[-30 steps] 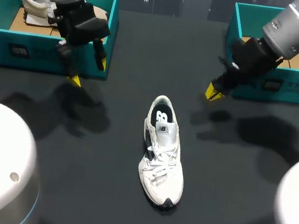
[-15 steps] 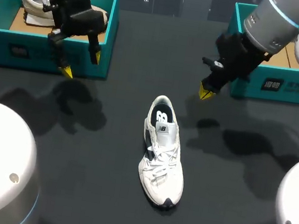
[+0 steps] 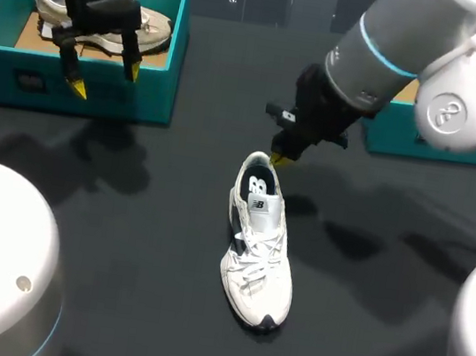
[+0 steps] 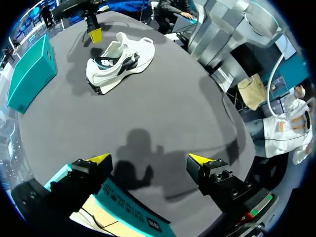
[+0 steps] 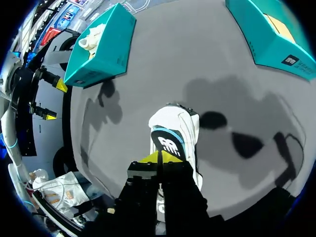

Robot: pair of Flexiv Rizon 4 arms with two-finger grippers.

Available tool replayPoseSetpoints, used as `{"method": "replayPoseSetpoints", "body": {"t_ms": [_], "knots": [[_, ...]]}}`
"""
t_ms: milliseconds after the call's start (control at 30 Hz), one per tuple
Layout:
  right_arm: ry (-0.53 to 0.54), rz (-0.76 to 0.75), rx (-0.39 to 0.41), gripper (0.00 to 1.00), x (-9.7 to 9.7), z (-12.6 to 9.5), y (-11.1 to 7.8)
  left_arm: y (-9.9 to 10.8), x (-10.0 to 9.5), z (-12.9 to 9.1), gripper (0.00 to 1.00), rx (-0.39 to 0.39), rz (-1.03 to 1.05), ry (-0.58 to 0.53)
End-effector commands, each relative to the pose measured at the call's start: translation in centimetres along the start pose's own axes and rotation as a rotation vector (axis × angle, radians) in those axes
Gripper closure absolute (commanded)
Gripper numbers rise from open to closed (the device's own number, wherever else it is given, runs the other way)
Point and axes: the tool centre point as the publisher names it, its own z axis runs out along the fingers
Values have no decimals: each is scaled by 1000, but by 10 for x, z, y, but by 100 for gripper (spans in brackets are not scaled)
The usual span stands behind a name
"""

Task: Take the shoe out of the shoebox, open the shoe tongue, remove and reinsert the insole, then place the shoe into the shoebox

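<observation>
Right tool (image 3: 278, 160) (image 5: 159, 157) had its two yellow tips pressed together with nothing pinched between them, and it hung at the heel end of the shoe (image 3: 259, 244) (image 5: 175, 128). From the head view the tips sat right at the rim of the heel collar; whether they touched it could not be told. The right arm came in from its own side and reached almost to the middle of the worktop (image 3: 160, 220).

Left tool (image 3: 106, 79) (image 4: 149, 159) was spread wide and held nothing (only its shadow lay on the dark surface ahead of it). It hung over the front wall of the left shoebox (image 3: 19, 83) (image 4: 133, 212), well apart from the shoe.

That shoe, a white trainer with dark trim and its laces done up, stood upright on its sole on the bare worktop, outside both boxes. Its heel pointed toward the far side and its toe toward the robot. In the left wrist view it (image 4: 118, 61) lay far ahead of the spread fingers, with the other arm's yellow tip just beside its heel.

A second pale shoe (image 3: 157, 27) lay inside the left shoebox. The right shoebox (image 3: 387, 139) (image 5: 269, 34), also teal, stood at the far right, partly hidden behind the right arm.
</observation>
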Motion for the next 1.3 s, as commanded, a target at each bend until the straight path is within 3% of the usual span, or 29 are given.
{"method": "replayPoseSetpoints", "body": {"t_ms": [33,300,433,567,667,933,1167,1300], "knots": [[-66,12,-56,100,11,11,-8,4,0,-8,0,6,1,8],[-66,12,-56,100,11,11,-8,4,0,-8,0,6,1,8],[-134,23,-69,100,12,21,-6,4,0,-8,0,6,1,8],[-204,21,-99,100,13,26,-7,4,0,-8,0,6,1,8],[-249,3,-218,100,15,20,-10,4,0,-8,0,6,1,8],[-249,3,-218,100,15,20,-10,4,0,-8,0,6,1,8],[-351,16,-236,100,11,44,-6,4,0,-8,0,6,1,8],[-348,2,-249,100,5,53,-6,4,0,-8,0,6,1,8]]}}
